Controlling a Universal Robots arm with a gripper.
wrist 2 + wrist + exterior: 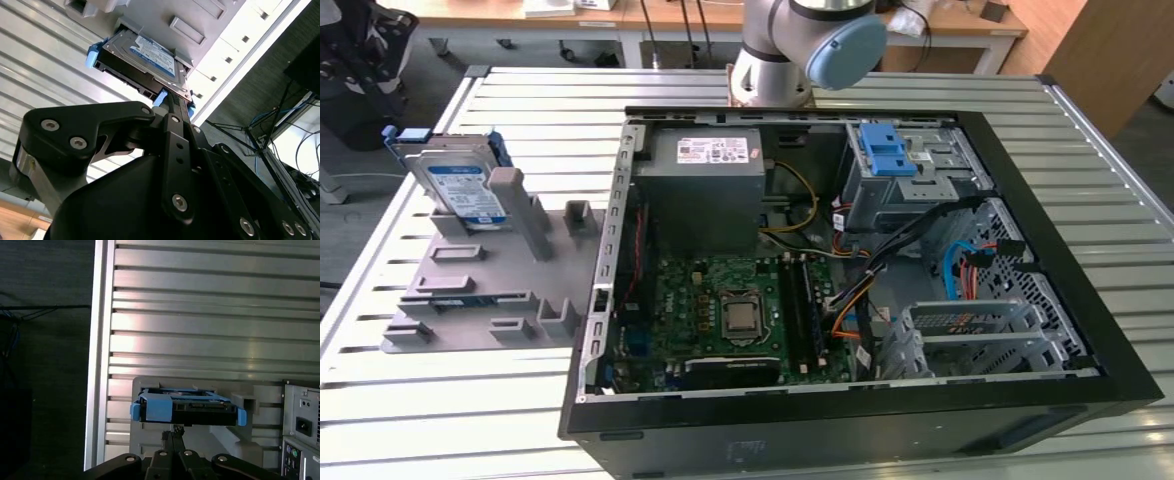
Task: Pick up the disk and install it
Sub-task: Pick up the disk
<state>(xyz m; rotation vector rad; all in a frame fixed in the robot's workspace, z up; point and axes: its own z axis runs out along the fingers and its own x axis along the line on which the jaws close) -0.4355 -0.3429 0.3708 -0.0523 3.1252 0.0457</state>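
Note:
The disk point(464, 190), a silver drive with a white-and-blue label and a blue bracket, stands on edge in a grey holder point(480, 290) at the exterior view's left. Both wrist views show the disk point(150, 55) point(187, 407) ahead of my gripper point(172, 432). The black fingers point(172, 107) lie together and point at the disk's near edge, with nothing held between them. I cannot tell how much gap lies between the fingertips and the disk. The arm's base point(781, 50) rises behind the computer case.
An open black computer case point(1067, 250) lies on the slatted metal table point(520, 90). Inside it are a grey power supply point(707, 180), the motherboard point(734, 310), a drive bay with a blue latch point(887, 150), a metal cage point(974, 335) and loose cables.

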